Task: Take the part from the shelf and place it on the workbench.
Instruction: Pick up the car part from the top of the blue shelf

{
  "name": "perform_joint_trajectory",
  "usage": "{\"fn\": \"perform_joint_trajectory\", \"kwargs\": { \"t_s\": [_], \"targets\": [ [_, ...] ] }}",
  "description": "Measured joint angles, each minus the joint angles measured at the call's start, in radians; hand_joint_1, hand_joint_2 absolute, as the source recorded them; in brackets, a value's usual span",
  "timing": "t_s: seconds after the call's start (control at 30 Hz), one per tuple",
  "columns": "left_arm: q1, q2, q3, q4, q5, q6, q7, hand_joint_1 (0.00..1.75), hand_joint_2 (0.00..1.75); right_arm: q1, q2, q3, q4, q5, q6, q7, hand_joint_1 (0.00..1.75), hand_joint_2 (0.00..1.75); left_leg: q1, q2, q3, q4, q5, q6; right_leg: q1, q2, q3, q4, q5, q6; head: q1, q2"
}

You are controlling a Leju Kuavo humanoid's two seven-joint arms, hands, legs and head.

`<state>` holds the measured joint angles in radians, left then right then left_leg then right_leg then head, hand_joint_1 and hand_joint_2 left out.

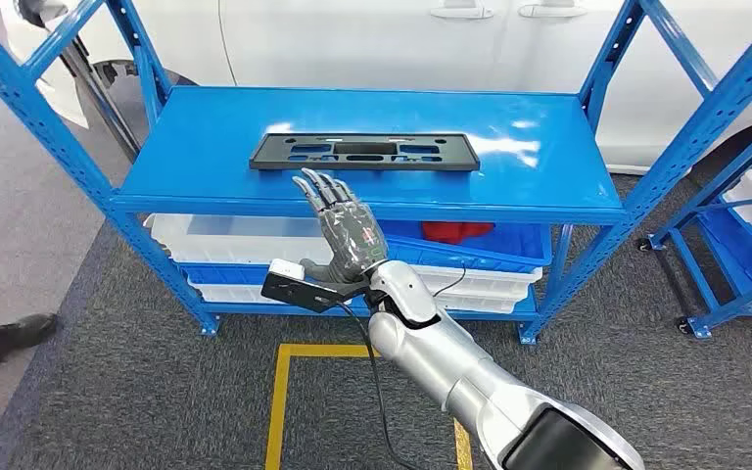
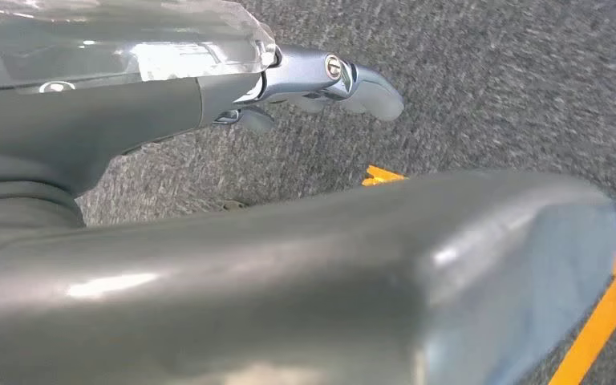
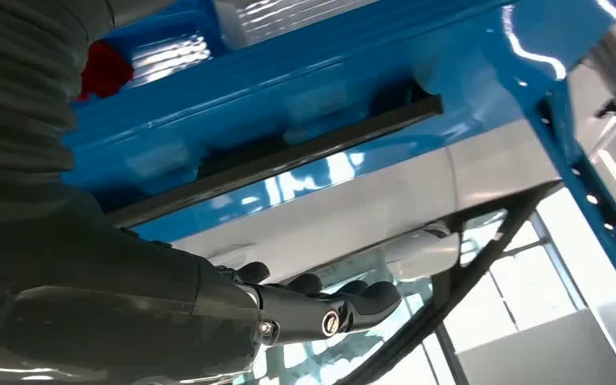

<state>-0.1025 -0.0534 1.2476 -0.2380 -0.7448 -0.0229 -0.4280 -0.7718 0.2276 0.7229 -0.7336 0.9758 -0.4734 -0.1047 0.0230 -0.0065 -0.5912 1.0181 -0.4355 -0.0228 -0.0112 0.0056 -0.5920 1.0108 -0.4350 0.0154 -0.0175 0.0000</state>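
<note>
The right robot hand [image 1: 345, 227] is raised in front of the blue shelf [image 1: 206, 147], its fingers [image 1: 321, 188] stretched out straight and slightly apart, holding nothing. In the head view the fingertips reach up over the front edge of the shelf's top board, just short of the part [image 1: 364, 152], and do not touch it. The part is a flat black rectangular frame with slots cut through it; it lies flat on the top board, its long side parallel to the front edge, roughly midway along the board. In the right wrist view the same robot hand [image 3: 321, 305] shows its dark fingers extended, with the part [image 3: 289, 156] seen edge-on as a thin dark strip on the blue board beyond them.

The left robot hand [image 2: 321, 80] appears in the left wrist view above grey carpet [image 2: 489, 96] crossed by an orange floor line [image 2: 601, 321]. Its fingers seem loosely bent with nothing in them, though the close, partly blocked angle makes it hard to say whether they are spread or closed.

On the lower level of the shelf sit white bins [image 1: 225, 240] and a blue tray [image 1: 509, 245] with a red object [image 1: 458, 232] in it. A white car [image 1: 372, 39] stands behind the shelf. A dark shoe [image 1: 5, 338] of a person rests on the floor at the left.
</note>
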Motion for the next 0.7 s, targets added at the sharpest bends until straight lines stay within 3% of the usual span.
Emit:
{"fn": "perform_joint_trajectory", "kwargs": {
  "t_s": [0.1, 0.13, 0.2, 0.27, 0.3, 0.33, 0.37, 0.43, 0.5, 0.6, 0.63, 0.7],
  "targets": [
    [-0.001, 0.0, 0.0, 0.0, -0.001, 0.0, 0.0, 0.0, 0.0, -0.016, 0.003, 0.0, 0.042, 0.045, -0.023, 0.036, 0.0, 1.75, 0.001, 0.001, 0.0, -0.005, 0.005, 0.017, -0.004, -0.001, -0.01, 0.024, -0.019, 0.011, 0.0, 0.0],
    [-0.002, 0.0, -0.001, 0.0, -0.002, 0.0, 0.0, 0.0, 0.0, -0.023, 0.004, -0.002, 0.063, 0.069, -0.037, 0.055, 0.0, 1.75, 0.001, 0.002, 0.0, -0.007, 0.007, 0.024, -0.004, -0.001, -0.028, 0.064, -0.044, 0.013, 0.0, 0.0],
    [-0.003, 0.0, -0.001, 0.0, -0.002, 0.0, 0.002, 0.0, 0.0, -0.032, 0.004, -0.009, 0.103, 0.115, -0.064, 0.094, 0.0, 1.75, -0.002, 0.004, -0.002, -0.008, 0.008, 0.034, -0.004, -0.002, -0.091, 0.199, -0.11, 0.015, 0.001, 0.0],
    [-0.002, 0.0, -0.001, 0.0, -0.003, 0.0, 0.004, 0.0, 0.0, -0.032, 0.001, -0.025, 0.136, 0.163, -0.09, 0.133, 0.0, 1.75, -0.008, 0.004, -0.003, -0.006, 0.007, 0.038, -0.002, -0.002, -0.141, 0.3, -0.137, 0.013, 0.001, 0.0],
    [-0.002, 0.0, -0.001, 0.0, -0.004, 0.0, 0.004, 0.0, 0.0, -0.032, 0.0, -0.038, 0.148, 0.188, -0.103, 0.151, 0.0, 1.75, -0.011, 0.004, -0.003, -0.005, 0.007, 0.038, -0.001, -0.002, -0.141, 0.295, -0.123, 0.009, 0.001, 0.0],
    [-0.001, 0.0, -0.001, 0.0, -0.005, -0.001, 0.005, 0.0, 0.0, -0.032, -0.002, -0.053, 0.159, 0.213, -0.116, 0.168, 0.0, 1.75, -0.015, 0.003, -0.003, -0.004, 0.007, 0.039, 0.002, -0.002, -0.12, 0.249, -0.091, 0.002, 0.001, 0.0],
    [0.0, 0.0, -0.001, 0.0, -0.007, -0.001, 0.005, 0.0, 0.0, -0.033, -0.003, -0.07, 0.167, 0.239, -0.13, 0.184, 0.0, 1.75, -0.018, 0.003, -0.002, -0.004, 0.006, 0.039, 0.005, -0.003, -0.086, 0.176, -0.053, -0.007, 0.001, 0.0],
    [0.0, -0.004, -0.001, 0.002, -0.009, -0.002, 0.006, 0.0, 0.0, -0.036, -0.007, -0.105, 0.182, 0.289, -0.155, 0.214, 0.0, 1.75, -0.024, 0.003, -0.003, -0.002, 0.005, 0.037, 0.013, -0.006, -0.029, 0.05, -0.007, -0.023, 0.0, 0.0],
    [0.0, -0.007, -0.001, 0.003, -0.009, -0.002, 0.008, 0.0, 0.0, -0.038, -0.011, -0.137, 0.198, 0.339, -0.18, 0.245, 0.0, 1.75, -0.025, 0.004, -0.005, -0.003, 0.005, 0.03, 0.018, -0.007, -0.015, 0.013, -0.001, -0.027, 0.0, 0.0],
    [0.0, -0.005, -0.002, 0.003, -0.012, -0.004, 0.008, 0.0, 0.0, -0.038, -0.019, -0.187, 0.215, 0.407, -0.206, 0.288, 0.0, 1.75, -0.024, 0.006, -0.005, 0.002, -0.004, 0.016, 0.01, -0.006, -0.009, -0.005, 0.009, -0.033, 0.001, 0.0],
    [-0.001, -0.005, -0.003, 0.003, -0.015, -0.004, 0.008, 0.0, 0.0, -0.038, -0.022, -0.205, 0.217, 0.426, -0.211, 0.296, 0.0, 1.75, -0.023, 0.006, -0.014, 0.025, -0.021, 0.012, 0.006, -0.006, -0.005, -0.013, 0.013, -0.036, -0.001, 0.0],
    [-0.001, -0.005, -0.005, 0.003, -0.019, -0.004, 0.008, 0.0, 0.0, -0.036, -0.028, -0.242, 0.221, 0.456, -0.217, 0.3, 0.0, 1.75, -0.016, 0.006, -0.065, 0.14, -0.082, 0.001, 0.004, -0.007, -0.002, -0.017, 0.016, -0.04, -0.004, 0.0]
  ]
}}
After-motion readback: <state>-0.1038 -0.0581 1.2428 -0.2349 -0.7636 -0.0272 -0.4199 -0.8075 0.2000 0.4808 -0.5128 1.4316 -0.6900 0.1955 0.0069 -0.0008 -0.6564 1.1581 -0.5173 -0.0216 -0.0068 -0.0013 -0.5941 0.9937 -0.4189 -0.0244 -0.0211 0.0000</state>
